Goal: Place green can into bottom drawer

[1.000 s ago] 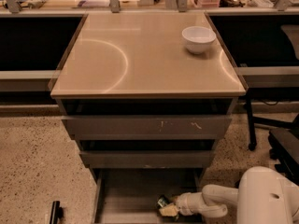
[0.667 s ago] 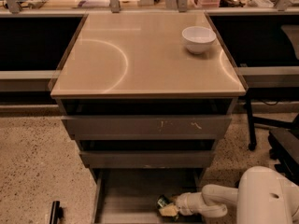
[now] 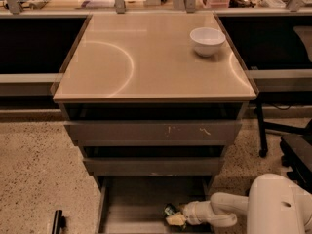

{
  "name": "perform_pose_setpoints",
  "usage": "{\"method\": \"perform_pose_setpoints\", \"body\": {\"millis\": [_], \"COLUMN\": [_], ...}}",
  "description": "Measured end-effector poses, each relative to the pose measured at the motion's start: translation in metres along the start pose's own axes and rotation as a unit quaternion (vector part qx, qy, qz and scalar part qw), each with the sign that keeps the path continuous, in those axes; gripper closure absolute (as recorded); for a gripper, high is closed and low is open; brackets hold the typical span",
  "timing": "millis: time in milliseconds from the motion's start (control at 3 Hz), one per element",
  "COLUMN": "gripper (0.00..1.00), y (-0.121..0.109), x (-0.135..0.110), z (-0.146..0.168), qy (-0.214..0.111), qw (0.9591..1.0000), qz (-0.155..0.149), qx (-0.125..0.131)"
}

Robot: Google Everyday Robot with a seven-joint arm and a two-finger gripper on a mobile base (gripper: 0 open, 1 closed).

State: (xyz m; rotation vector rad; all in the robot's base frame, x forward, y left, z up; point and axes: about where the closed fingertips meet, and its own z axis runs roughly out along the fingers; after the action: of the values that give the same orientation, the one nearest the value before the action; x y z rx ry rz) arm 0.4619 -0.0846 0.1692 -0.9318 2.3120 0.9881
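The bottom drawer (image 3: pixel 131 204) is pulled open at the foot of the cabinet. My white arm reaches in from the lower right, and my gripper (image 3: pixel 174 216) is low inside the drawer at its right side. The green can (image 3: pixel 170 210) shows as a small dark shape at the fingertips, just over the drawer floor; most of it is hidden by the gripper.
A white bowl (image 3: pixel 207 40) stands at the back right of the cabinet top (image 3: pixel 146 57). The scratched upper drawer (image 3: pixel 153 133) and the middle drawer (image 3: pixel 153 165) are slightly out. A black chair (image 3: pixel 292 145) stands at right. A dark object (image 3: pixel 58 222) lies on the floor at left.
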Motion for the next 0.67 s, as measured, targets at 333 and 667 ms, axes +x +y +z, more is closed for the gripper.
{"method": "perform_pose_setpoints", "body": {"millis": [333,667], "gripper": [0.11,0.0], "y": [0.0,0.0001], "x": [0.0,0.0], "z": [0.0,0.0001], "qy": [0.0,0.0], "qw": [1.0,1.0], "qz": [0.0,0.0], "qx": [0.0,0.0]}}
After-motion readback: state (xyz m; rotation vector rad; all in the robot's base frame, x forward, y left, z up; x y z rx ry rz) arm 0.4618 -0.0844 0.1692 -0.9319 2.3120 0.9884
